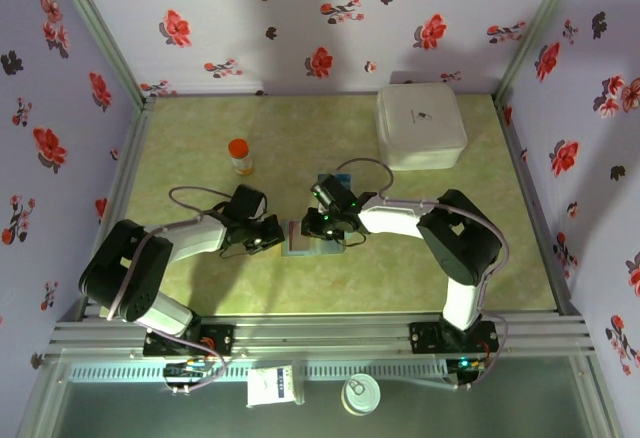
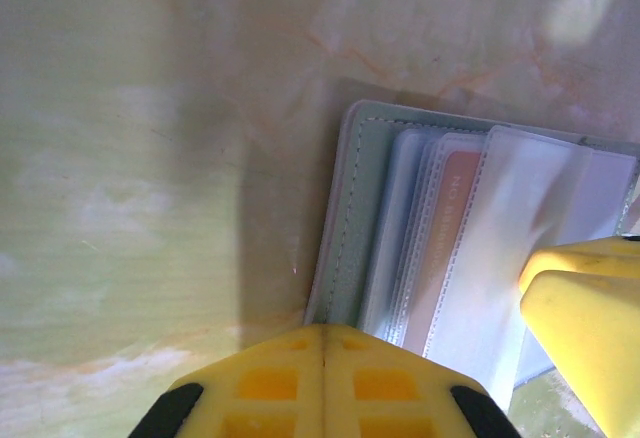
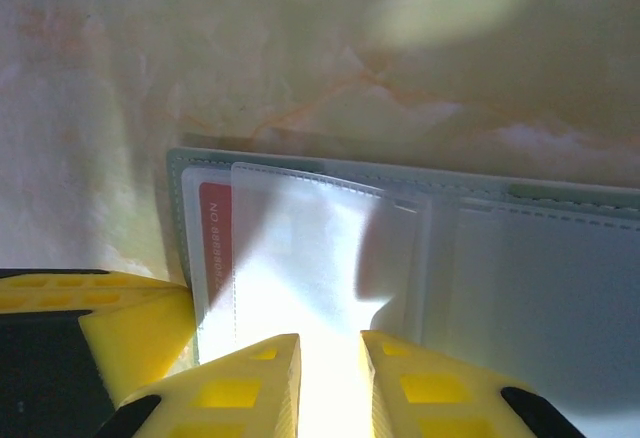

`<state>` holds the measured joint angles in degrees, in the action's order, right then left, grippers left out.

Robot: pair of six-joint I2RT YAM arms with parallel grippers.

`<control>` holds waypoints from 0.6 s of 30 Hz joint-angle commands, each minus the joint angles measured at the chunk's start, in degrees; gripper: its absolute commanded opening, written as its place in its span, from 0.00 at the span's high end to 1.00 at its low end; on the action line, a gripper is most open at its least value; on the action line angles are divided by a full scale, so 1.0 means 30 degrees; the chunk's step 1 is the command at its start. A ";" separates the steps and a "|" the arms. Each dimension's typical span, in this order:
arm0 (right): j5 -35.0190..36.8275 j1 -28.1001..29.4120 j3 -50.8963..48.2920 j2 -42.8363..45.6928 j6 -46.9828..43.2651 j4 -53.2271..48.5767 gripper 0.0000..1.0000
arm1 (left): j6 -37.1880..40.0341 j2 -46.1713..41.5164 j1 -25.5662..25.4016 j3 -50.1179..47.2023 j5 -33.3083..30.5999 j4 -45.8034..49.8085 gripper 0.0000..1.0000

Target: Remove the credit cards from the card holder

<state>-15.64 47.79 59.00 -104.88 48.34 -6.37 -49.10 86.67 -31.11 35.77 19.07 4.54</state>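
Note:
The card holder (image 1: 298,240) lies open on the green table between my two grippers, its clear sleeves facing up (image 2: 345,208) (image 3: 400,173). A red-orange credit card (image 2: 455,228) (image 3: 214,228) sits inside a sleeve near the holder's left edge. My left gripper (image 1: 275,235) (image 2: 325,330) is shut, with its tip at the holder's left edge. My right gripper (image 1: 318,226) (image 3: 330,343) stands over the left panel with its jaws a narrow gap apart. A clear sleeve flap (image 3: 320,248) runs into that gap. I cannot tell whether the flap is pinched.
A large white square box (image 1: 420,126) stands at the back right. An orange-capped bottle (image 1: 240,155) stands at the back left. Flowered walls close in three sides. A small packet (image 1: 272,386) and a can (image 1: 360,394) lie below the front rail.

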 commanded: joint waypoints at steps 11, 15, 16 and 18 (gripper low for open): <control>0.0464 -0.0063 -0.0830 0.0662 -0.0321 -0.0260 0.77 | 0.0240 -0.0023 0.0103 0.0145 -0.0473 0.1182 0.95; 0.0130 -0.0173 -0.1146 0.0610 -0.0237 0.0119 0.77 | 0.0346 -0.0067 0.0088 0.0345 -0.0567 0.1514 0.95; 0.0115 -0.0207 -0.1267 0.0650 -0.0215 0.0280 0.77 | 0.0373 -0.0127 0.0088 0.0427 -0.0585 0.1632 0.95; 0.0061 -0.0272 -0.1466 0.0655 -0.0120 0.0537 0.77 | 0.0387 -0.0264 0.0092 0.0547 -0.0672 0.1808 0.95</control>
<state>-15.46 47.51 56.25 -103.98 48.07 -4.47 -49.10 86.67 -31.11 36.29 18.85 5.93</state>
